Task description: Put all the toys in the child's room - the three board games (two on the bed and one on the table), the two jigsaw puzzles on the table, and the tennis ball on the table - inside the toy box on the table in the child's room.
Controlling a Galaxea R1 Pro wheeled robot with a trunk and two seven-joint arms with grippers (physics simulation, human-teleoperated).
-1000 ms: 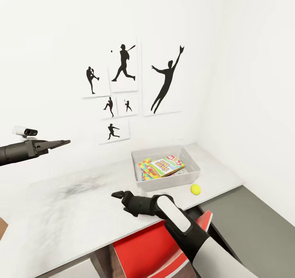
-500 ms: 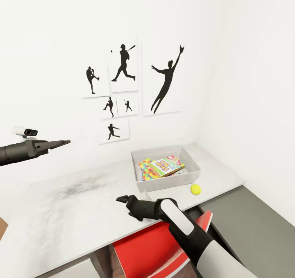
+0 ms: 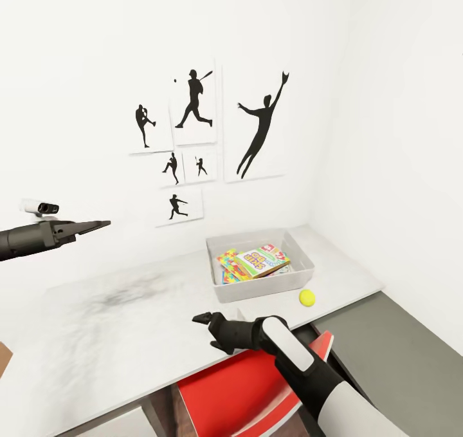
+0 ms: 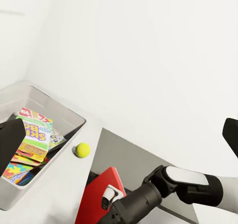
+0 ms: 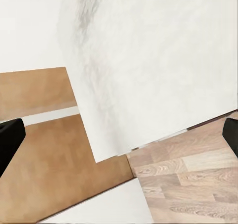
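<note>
**pixelmop:** ok so where's everything sitting right now?

**deskgoblin:** the toy box (image 3: 260, 276) is on the far right part of the table (image 3: 116, 334), close to the wall with the baseball silhouette pictures (image 3: 206, 141); inside it there's a board game (image 3: 262, 260) with big letters lying on top, tilted, and a jigsaw puzzle (image 3: 229, 264) poking out from under its left side; can't tell how many other boxes are stacked below; the tennis ball (image 3: 307, 297) is on the table, just beside the near right corner of the box, not in it

**pixelmop:** and the arms?

**deskgoblin:** left gripper (image 3: 96, 224) hangs up high at the left, well apart from the box, pointing right; in the head view its fingers look pressed into one thin wedge, but the left wrist view has dark fingertips at both edges with a wide gap, so I read it as spread apart and holding nothing; right gripper (image 3: 204, 321) is low over the near edge of the table, pointing left, well left of the ball; from the head view I honestly cannot tell, but the right wrist view shows the two tips far apart, nothing between them, with the tabletop and wood floor (image 5: 188, 179) beyond

**pixelmop:** anything else down there?

**deskgoblin:** a red chair (image 3: 238, 392) tucked under the near edge; a dark grey cabinet top (image 3: 399, 353) lower on the right
</note>
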